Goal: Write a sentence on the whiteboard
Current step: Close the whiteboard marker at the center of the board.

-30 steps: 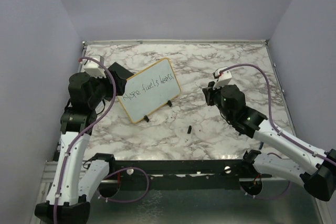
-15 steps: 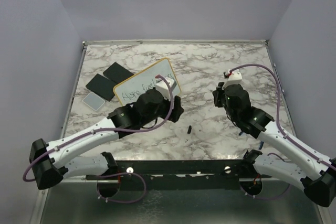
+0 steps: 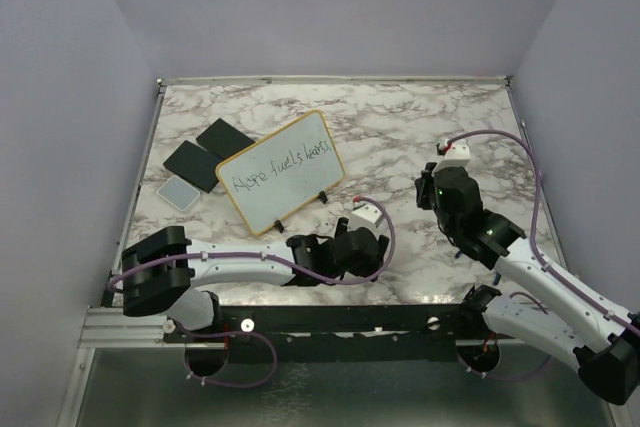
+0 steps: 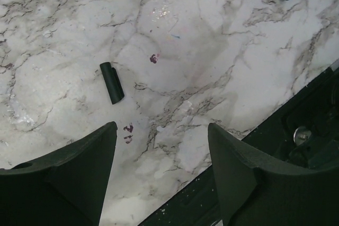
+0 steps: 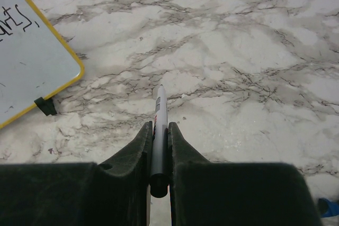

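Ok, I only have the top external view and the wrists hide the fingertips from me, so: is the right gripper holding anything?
Observer: Yes. The right wrist view shows the right gripper shut on the marker, with the barrel pointing straight out ahead.
Operator: I can't find the marker's cap anywhere.
Observer: The left wrist view shows a small black cylinder, likely the cap. It lies loose on the marble table, just ahead of the left gripper.
Operator: Is that gripper holding anything?
Observer: No. Its jaws stand wide open with only bare marble between them.
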`<state>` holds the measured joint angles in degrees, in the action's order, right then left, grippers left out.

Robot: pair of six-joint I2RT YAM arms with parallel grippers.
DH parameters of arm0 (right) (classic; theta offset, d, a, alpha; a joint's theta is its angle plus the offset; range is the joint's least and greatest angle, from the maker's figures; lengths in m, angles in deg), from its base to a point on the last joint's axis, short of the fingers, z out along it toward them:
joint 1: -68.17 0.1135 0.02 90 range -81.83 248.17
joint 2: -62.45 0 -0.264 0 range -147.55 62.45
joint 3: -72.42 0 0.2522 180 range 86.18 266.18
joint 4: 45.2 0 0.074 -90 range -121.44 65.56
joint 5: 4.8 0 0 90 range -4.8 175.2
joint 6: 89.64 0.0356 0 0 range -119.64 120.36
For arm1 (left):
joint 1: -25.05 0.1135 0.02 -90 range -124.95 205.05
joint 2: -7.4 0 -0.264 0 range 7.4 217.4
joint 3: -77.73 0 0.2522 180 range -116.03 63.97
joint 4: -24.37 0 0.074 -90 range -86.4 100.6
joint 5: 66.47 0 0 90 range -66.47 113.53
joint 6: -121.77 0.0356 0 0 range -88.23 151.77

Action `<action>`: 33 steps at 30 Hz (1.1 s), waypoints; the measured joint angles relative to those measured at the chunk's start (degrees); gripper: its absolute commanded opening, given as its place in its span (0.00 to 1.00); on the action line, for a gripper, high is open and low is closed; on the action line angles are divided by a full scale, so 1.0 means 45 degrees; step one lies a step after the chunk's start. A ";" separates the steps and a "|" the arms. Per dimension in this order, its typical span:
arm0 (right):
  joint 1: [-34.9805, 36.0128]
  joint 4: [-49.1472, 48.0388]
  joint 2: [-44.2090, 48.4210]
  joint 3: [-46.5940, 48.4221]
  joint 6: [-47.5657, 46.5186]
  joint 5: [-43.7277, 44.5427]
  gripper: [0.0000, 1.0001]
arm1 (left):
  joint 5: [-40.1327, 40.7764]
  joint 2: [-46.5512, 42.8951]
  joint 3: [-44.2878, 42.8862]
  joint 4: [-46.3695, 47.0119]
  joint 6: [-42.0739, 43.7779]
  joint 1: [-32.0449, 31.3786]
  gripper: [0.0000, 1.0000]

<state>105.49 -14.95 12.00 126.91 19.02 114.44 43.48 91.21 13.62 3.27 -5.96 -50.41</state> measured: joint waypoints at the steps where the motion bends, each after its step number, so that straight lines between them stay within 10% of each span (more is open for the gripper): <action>1: 0.0000 -0.0019 0.0102 -0.0068 -0.0005 -0.0019 0.01 | 0.0141 0.0131 0.0015 0.0034 -0.0087 0.0000 0.71; 33: 0.0000 -0.0107 0.1496 -0.0952 0.0257 -0.0379 0.01 | 0.2477 0.3201 -0.0583 0.0083 -0.0719 0.0019 0.44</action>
<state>105.49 -15.43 18.73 122.63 20.17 112.73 54.62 105.61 11.00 3.64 -9.20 -50.32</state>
